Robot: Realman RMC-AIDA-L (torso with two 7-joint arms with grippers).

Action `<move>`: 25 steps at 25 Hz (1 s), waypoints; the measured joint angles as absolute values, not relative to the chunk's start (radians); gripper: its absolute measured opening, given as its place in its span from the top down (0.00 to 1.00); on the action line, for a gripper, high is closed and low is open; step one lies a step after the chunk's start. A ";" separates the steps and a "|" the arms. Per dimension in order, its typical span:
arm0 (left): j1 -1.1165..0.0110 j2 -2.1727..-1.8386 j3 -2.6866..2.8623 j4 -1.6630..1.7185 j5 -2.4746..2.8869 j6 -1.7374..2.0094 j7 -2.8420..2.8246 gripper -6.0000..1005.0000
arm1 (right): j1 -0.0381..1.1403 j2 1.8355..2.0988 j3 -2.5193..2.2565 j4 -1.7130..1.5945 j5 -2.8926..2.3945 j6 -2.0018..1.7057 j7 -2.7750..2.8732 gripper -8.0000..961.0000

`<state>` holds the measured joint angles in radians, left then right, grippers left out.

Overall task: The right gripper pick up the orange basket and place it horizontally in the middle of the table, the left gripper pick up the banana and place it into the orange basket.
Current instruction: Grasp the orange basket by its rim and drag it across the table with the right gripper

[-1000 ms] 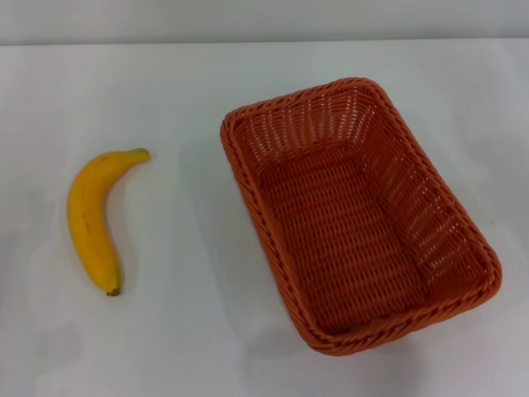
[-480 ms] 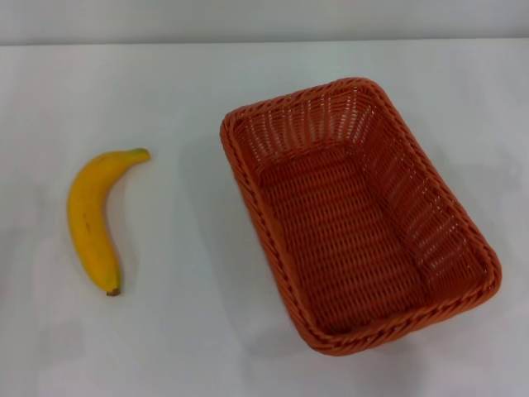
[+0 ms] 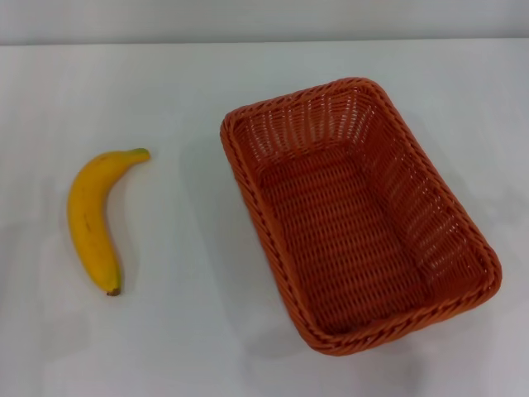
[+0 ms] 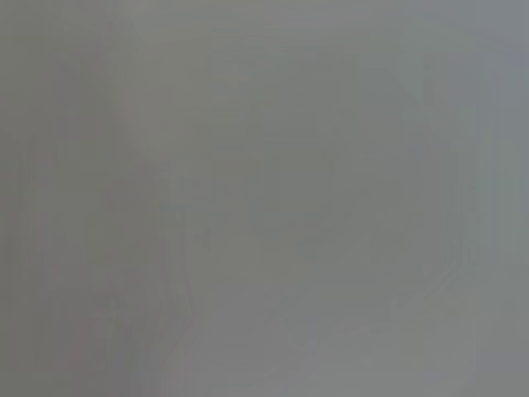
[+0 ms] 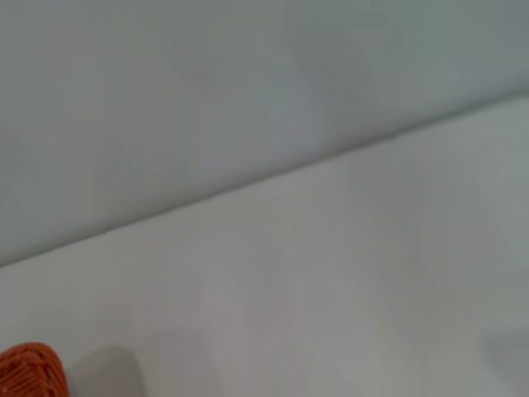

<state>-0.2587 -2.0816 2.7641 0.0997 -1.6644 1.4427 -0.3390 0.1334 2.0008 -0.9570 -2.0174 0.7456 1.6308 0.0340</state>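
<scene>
Neither hand shows yet, so we cannot tell their state; we should grip the basket (image 3: pixel 355 219) rim firmly, clear of the banana (image 3: pixel 92 215).

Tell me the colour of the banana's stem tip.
Greenish, on an otherwise yellow banana; it shows best in the head view.

Camera placement, as I find it.
My head view looks steeply down; the right wrist view shares the burnt-orange woven basket (image 3: pixel 359 219) corner (image 5: pixel 29 370); the left wrist view is blank grey.
</scene>
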 joint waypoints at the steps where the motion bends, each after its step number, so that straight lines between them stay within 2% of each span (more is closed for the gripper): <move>1: -0.259 -2.082 2.764 0.100 -1.664 1.442 -0.339 0.21 | 0.133 2.001 -0.951 -2.017 0.746 1.644 0.047 0.13; 25: -0.309 -2.082 2.764 0.073 -1.665 1.433 -0.339 0.21 | 0.023 2.004 -1.080 -2.017 0.854 1.851 0.434 0.13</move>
